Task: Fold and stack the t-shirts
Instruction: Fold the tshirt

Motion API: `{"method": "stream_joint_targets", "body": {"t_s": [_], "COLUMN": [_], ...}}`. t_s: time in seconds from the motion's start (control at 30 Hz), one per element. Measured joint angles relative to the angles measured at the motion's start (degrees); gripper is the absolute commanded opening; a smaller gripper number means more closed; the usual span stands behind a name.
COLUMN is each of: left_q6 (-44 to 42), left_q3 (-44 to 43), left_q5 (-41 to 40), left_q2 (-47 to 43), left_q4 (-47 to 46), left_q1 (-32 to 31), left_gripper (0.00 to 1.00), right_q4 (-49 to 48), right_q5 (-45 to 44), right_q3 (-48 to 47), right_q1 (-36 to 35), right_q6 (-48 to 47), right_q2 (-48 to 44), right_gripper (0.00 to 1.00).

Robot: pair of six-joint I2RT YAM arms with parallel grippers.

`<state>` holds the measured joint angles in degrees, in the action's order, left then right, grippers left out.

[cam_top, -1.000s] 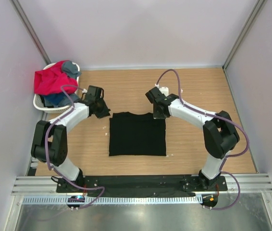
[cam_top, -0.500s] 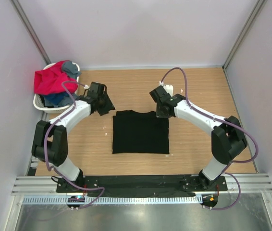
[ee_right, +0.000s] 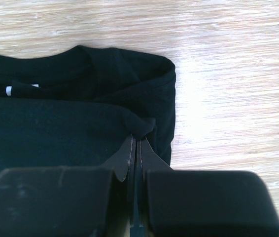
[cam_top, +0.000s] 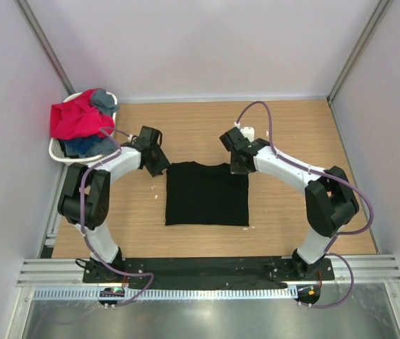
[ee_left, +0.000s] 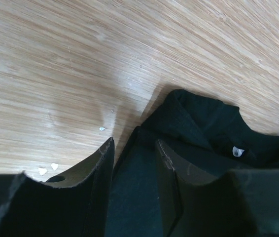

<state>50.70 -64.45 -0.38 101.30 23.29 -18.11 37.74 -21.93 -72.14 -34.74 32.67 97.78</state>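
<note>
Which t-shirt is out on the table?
The black cloth t-shirt, flat in a rectangle on the wooden table; the red-pink tee, grey tee and blue tee are heaped in the white plastic basket.

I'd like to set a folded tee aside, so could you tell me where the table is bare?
Bare: the far strip by the back wall, and the wood on either side of the black t-shirt. Crowded: the shirt's far corners, where the left gripper and right gripper sit, and the basket corner.
</note>
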Motion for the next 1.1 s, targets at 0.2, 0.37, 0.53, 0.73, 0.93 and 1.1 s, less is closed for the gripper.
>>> {"method": "stream_joint_targets", "body": {"t_s": [0.2,0.37,0.53,0.73,0.93,1.1], "left_q6": [1.38,1.77,2.58,2.97,2.97,2.93], "left_q3": [0.13,0.11,0.13,0.13,0.52,0.52], "left_q5": [0.74,2.01,2.93,4.07,4.17,4.09], "left_q2": [1.49,2.91,3.30,3.28,0.09,-5.55], "left_q4": [-1.68,-3.23,-4.15,-5.29,-5.90,-6.71], "left_q1": [-0.17,-0.37,-0.59,-0.70,-1.14,-2.29], "left_gripper": [0.34,0.34,0.16,0.00,0.00,0.00], "right_q4": [-0.02,-0.11,-0.35,-0.39,-0.44,-0.44], "right_q5": [0.00,0.02,0.00,0.00,-0.04,-0.44], "right_q3": [0.04,0.04,0.04,0.04,0.31,2.45], "right_q1": [0.52,0.81,0.85,0.85,0.85,0.85], "right_q6": [-0.07,-0.52,-0.79,-0.83,-0.57,0.26], "right_q2": [0.00,0.35,0.63,0.63,0.07,-4.13], "right_gripper": [0.01,0.01,0.01,0.01,0.01,0.01]}}
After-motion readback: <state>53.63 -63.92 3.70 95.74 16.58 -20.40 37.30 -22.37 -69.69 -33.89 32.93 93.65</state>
